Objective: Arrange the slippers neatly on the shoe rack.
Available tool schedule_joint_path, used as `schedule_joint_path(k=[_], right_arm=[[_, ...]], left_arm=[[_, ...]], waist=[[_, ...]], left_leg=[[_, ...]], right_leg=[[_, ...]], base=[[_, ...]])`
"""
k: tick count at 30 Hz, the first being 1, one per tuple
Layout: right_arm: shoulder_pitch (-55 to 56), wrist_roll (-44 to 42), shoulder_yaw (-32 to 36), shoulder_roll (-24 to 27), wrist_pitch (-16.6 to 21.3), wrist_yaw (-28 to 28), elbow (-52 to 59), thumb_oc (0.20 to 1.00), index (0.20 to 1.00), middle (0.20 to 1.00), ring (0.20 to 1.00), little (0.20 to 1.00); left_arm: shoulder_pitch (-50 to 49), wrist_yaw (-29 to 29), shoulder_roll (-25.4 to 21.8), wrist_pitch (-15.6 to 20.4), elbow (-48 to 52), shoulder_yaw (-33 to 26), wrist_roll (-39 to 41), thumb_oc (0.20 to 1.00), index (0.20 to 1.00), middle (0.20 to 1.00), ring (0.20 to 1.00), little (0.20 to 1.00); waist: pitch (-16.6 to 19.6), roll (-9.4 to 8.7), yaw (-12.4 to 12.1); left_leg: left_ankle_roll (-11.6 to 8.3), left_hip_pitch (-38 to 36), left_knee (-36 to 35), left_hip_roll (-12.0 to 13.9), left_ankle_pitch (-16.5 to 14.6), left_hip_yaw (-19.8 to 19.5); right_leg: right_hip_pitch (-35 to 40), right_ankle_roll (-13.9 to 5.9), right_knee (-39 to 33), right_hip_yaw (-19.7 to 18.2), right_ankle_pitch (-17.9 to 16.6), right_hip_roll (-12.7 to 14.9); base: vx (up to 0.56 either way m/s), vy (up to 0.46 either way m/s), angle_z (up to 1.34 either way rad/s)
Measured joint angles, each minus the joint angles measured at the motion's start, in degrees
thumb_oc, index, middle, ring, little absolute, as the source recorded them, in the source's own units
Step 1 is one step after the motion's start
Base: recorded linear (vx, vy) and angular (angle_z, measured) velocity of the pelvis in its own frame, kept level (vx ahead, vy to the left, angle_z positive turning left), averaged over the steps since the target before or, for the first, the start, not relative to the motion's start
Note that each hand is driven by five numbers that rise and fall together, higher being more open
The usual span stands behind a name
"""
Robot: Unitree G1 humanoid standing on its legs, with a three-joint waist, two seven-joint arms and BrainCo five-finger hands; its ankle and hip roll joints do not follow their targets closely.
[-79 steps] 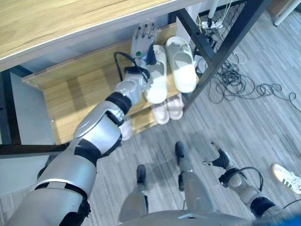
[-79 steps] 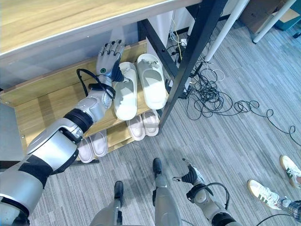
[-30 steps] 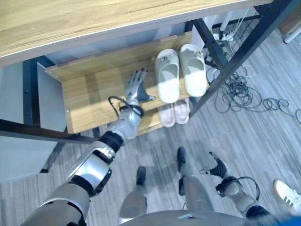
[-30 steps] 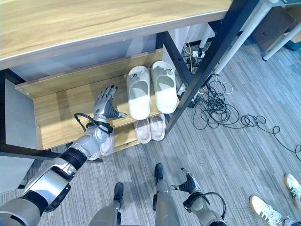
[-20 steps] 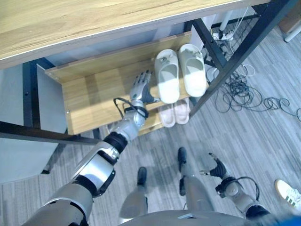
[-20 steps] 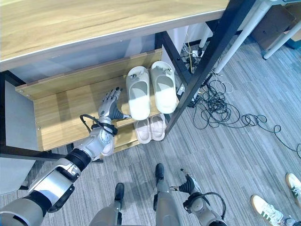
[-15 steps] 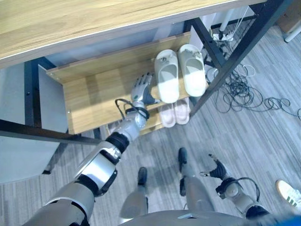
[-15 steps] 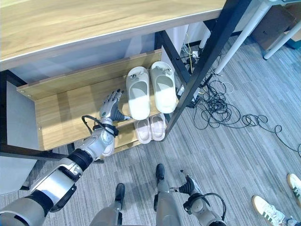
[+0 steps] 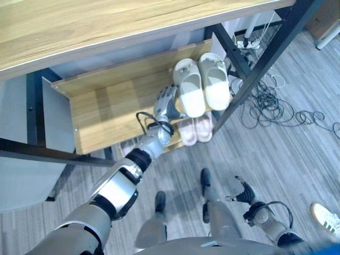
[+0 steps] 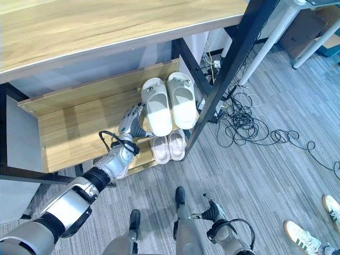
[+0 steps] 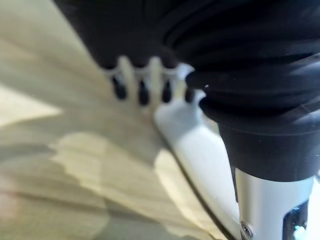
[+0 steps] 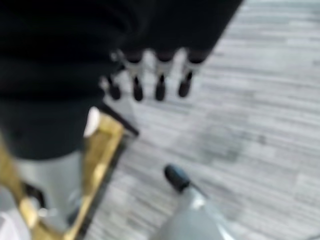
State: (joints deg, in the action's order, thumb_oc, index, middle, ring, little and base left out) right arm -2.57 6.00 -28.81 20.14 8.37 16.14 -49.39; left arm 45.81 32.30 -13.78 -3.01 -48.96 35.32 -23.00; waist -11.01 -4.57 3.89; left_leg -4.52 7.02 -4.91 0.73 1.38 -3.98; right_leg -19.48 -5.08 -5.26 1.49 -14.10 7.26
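white slippers [image 9: 202, 87] set as a pair on the shoe rack [image 9: 106, 109]; task judged close to done.

the two white slippers are seen side by side on the upper shelf [image 9: 101, 114], toes toward the back of the rack, just beyond and to the right of the left robot hand [image 9: 166, 103]. that robot hand is held with its fingers straight and apart, clamped on nothing, its fingertips right beside the inner edge of the nearer slipper; contact cannot be told for sure. a pink pair [image 10: 169, 146] is seen on the lower shelf below this robot hand. the right robot hand [image 9: 244, 192] hangs low over the floor [image 9: 276, 149], fingers loosely spread, idle. what is left is judged to be a small straightening nudge at most, then withdrawal of the arm.
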Motion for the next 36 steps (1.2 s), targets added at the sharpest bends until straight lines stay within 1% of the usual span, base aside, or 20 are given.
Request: schedule_joint_path(k=[8,11,14,18,22,25,27,31,32,33,34,35,36], right_arm=[[0.0,0.0,-1.1,0.0,0.0,0.0,-0.1,1.0,1.0,1.0,1.0,1.0],[0.0,-0.1,-1.1,-0.2,0.0,0.0,-0.3,1.0,1.0,1.0,1.0,1.0],[0.0,-0.1,-1.1,-2.0,0.0,0.0,-1.7,1.0,1.0,1.0,1.0,1.0],[0.0,-0.1,-1.1,-2.5,0.0,0.0,-1.7,1.0,1.0,1.0,1.0,1.0],[0.1,-0.1,-1.1,-2.6,-0.1,0.0,-1.8,1.0,1.0,1.0,1.0,1.0],[0.0,-0.1,-1.1,-2.6,0.0,0.0,-1.8,1.0,1.0,1.0,1.0,1.0],[0.1,-0.2,-1.0,-2.6,-0.1,-0.1,-2.5,1.0,1.0,1.0,1.0,1.0],[0.2,-0.3,-0.9,-3.3,-0.1,-0.9,-3.4,1.0,1.0,1.0,1.0,1.0],[0.3,-0.3,-0.9,-3.5,-0.1,-1.5,-3.5,1.0,1.0,1.0,1.0,1.0],[0.4,-0.3,-0.8,-3.5,-0.1,-2.0,-4.3,1.0,1.0,1.0,1.0,1.0],[0.2,-0.3,-0.1,-3.8,0.0,-2.3,-5.6,1.0,1.0,1.0,1.0,1.0],[0.2,-0.5,1.7,-4.7,-0.1,-2.5,-6.8,1.0,1.0,1.0,1.0,1.0],[1.8,-1.4,2.2,-5.0,-0.3,-2.5,-7.5,1.0,1.0,1.0,1.0,1.0]], left_arm=[[0.6,0.0,0.2,0.2,-0.1,0.6,1.8,1.0,1.0,1.0,1.0,1.0],[0.6,0.0,0.9,0.2,-0.4,0.7,2.0,1.0,1.0,1.0,1.0,1.0],[0.6,0.0,1.6,0.2,-1.1,0.7,2.1,1.0,1.0,1.0,1.0,1.0],[0.9,0.0,2.7,0.3,-2.1,0.6,2.3,1.0,1.0,1.0,1.0,1.0],[0.9,0.1,3.7,0.7,-2.3,0.6,4.2,1.0,1.0,1.0,1.0,1.0],[0.9,0.1,3.5,0.8,-2.3,0.6,4.3,1.0,1.0,1.0,1.0,1.0],[1.0,0.0,2.8,0.8,-1.8,0.5,4.3,1.0,1.0,1.0,1.0,1.0],[1.7,-0.1,1.3,0.9,1.5,0.5,4.2,1.0,1.0,1.0,1.0,1.0],[1.7,-0.2,0.2,0.9,4.7,0.4,4.2,1.0,1.0,1.0,1.0,1.0],[1.7,-0.5,-1.7,1.2,10.1,0.0,4.1,1.0,1.0,1.0,1.0,1.0],[0.5,-1.1,-3.5,1.4,14.7,-1.2,4.0,1.0,1.0,1.0,1.0,1.0],[-2.3,-1.2,-5.5,2.3,20.1,-2.7,3.4,1.0,1.0,1.0,1.0,1.0],[-3.8,-1.1,-7.0,3.2,22.2,-3.1,3.1,1.0,1.0,1.0,1.0,1.0]], waist=[[0.3,-0.32,0.3],[0.7,-0.82,0.5],[1.8,-1.46,0.5],[1.8,-1.48,0.5],[1.9,-1.48,0.4],[2.2,-1.45,0.4],[3.5,-1.31,0.5],[3.7,-1.37,0.1],[3.7,-1.37,0.0],[4.0,-1.31,-0.2],[4.2,-0.91,-0.4],[4.6,-0.19,-0.6],[5.2,-0.18,-0.9]], left_leg=[[0.03,0.0,0.0,-0.1,0.0,0.0],[0.06,0.1,0.0,-0.1,0.0,0.1],[0.15,0.0,0.0,-0.2,-0.1,0.1],[0.27,0.1,0.2,-0.6,-0.1,0.2],[0.41,0.1,0.3,-0.9,-0.2,0.2],[0.47,0.0,0.3,-0.8,-0.2,0.2],[0.56,-0.1,0.3,-0.8,-0.3,0.3],[0.55,-1.1,0.4,-0.8,-0.3,0.2],[0.55,-1.8,0.5,-0.8,-0.3,0.2],[0.55,-2.1,0.6,-0.7,-0.3,0.2],[0.59,-2.1,0.7,0.0,-0.3,0.3],[0.62,-2.3,0.5,0.8,-0.3,0.6],[0.53,-3.5,-0.1,0.9,-0.4,0.0]], right_leg=[[0.0,0.02,0.0,-0.1,0.1,0.1],[-0.1,0.02,0.0,-0.1,0.1,0.1],[-0.1,-0.11,0.0,-0.1,0.2,0.2],[-0.1,-0.14,0.0,-0.3,0.2,0.6],[-0.1,-0.26,0.0,-0.4,0.2,0.8],[0.0,-0.31,0.0,-0.4,0.1,0.8],[0.1,-0.01,0.0,-0.4,-0.2,0.8],[1.2,-0.38,0.0,-0.4,0.2,0.8],[1.8,-0.38,0.0,-0.3,0.5,0.8],[2.3,-0.78,0.0,0.1,1.2,0.9],[2.4,-2.21,0.0,1.0,2.3,1.2],[2.8,-3.19,0.0,2.7,2.9,0.6],[3.7,-2.99,0.0,3.5,1.6,0.7]], base=[[0.0,0.0,0.0],[0.0,0.0,0.0],[0.0,0.0,0.0],[0.0,0.0,0.0],[0.0,0.0,0.0],[0.0,0.0,0.0],[0.0,0.0,0.0],[0.0,0.0,0.0],[0.05,-0.019,0.02],[0.05,-0.017,-0.01],[0.06,-0.015,-0.1],[0.04,-0.014,-0.01],[0.06,-0.024,0.09]])
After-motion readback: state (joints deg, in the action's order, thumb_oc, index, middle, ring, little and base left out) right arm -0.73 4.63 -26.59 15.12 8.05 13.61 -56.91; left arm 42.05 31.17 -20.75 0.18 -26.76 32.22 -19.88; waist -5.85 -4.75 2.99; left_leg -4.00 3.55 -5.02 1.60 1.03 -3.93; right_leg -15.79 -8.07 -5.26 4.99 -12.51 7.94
